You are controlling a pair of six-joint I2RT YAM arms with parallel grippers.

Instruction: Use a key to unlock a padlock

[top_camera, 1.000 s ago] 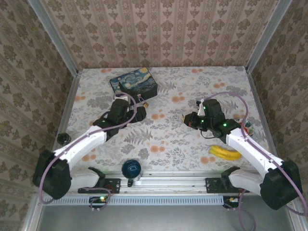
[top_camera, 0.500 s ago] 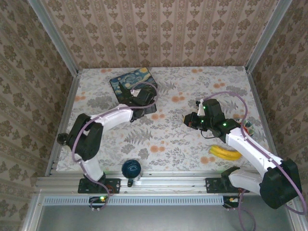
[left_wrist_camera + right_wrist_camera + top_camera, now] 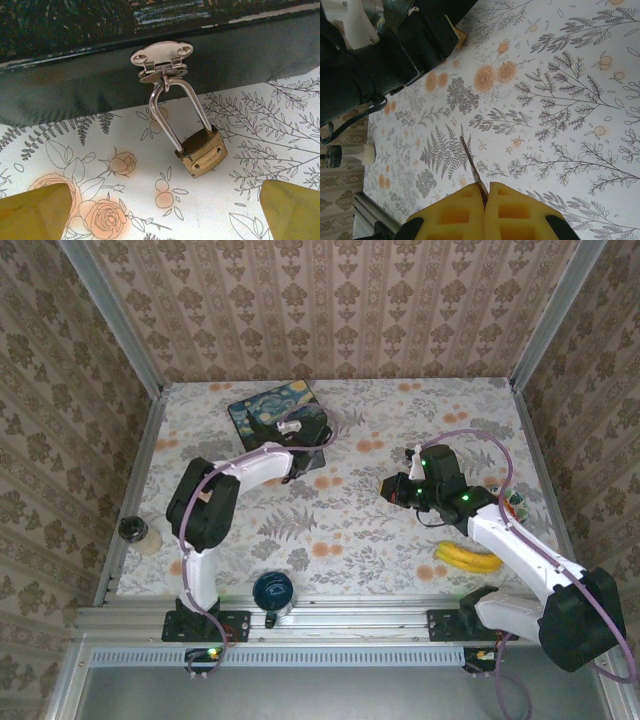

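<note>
Lab robot booth, alu frame rails [image 3: 340, 615], wallpapered walls [image 3: 340, 310], floral tabletop [image 3: 350, 530]

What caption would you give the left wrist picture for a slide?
Brass padlock hooked through the tin's latch, left gripper poised with jaws open.

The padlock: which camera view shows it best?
The left wrist view: the padlock is large and sharp, its shackle through the latch. In the top external view the left arm hides that spot by the tin.
</note>
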